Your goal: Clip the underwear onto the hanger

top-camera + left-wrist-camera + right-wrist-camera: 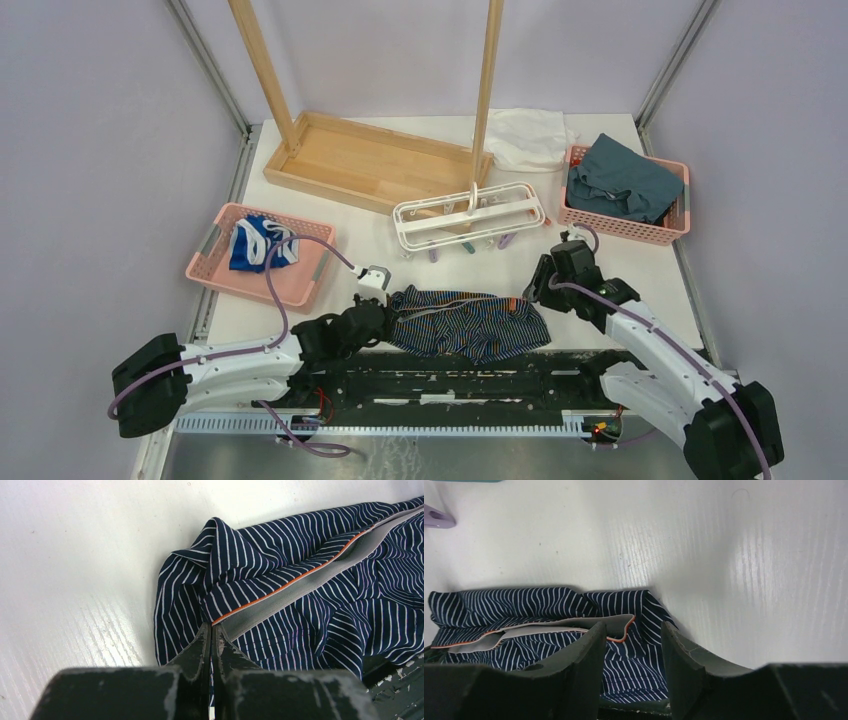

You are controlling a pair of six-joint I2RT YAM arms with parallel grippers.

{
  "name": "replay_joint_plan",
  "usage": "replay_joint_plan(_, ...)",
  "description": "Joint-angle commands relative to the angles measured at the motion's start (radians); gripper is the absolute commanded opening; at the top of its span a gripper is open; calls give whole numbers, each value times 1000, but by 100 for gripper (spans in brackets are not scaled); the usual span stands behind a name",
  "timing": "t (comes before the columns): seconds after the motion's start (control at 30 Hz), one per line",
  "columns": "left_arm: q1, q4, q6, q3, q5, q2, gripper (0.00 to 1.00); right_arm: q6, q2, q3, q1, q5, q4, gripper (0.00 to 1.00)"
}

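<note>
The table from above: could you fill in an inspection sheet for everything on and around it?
Surface: white table, few small marks.
Job's things: underwear crumpled at near edge; hanger hanging from the wooden rack behind it.
Clutter: wooden rack; left pink basket holding blue-and-white garment; right pink basket holding teal cloth; white cloth at back.
Grippers: left gripper shut on underwear's waistband; right gripper open over its other end.
Cables: purple cable loops over left pink basket.
Surroundings: grey walls, metal posts.
</note>
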Motion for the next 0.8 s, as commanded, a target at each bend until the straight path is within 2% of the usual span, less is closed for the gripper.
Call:
replay_joint_plan(0.0, -4, 20, -38, -1, -7, -9, 3, -28, 43, 61, -3, 15, -18, 53)
replay_joint_plan(0.37, -5, 20, -40, -1, -7, -9, 3, -74, 36, 75, -3, -69, -86, 43)
replay_joint_plan(0.77, -5, 14, -41, 2, -9, -12, 3, -97, 58, 75, -2, -139, -132, 39)
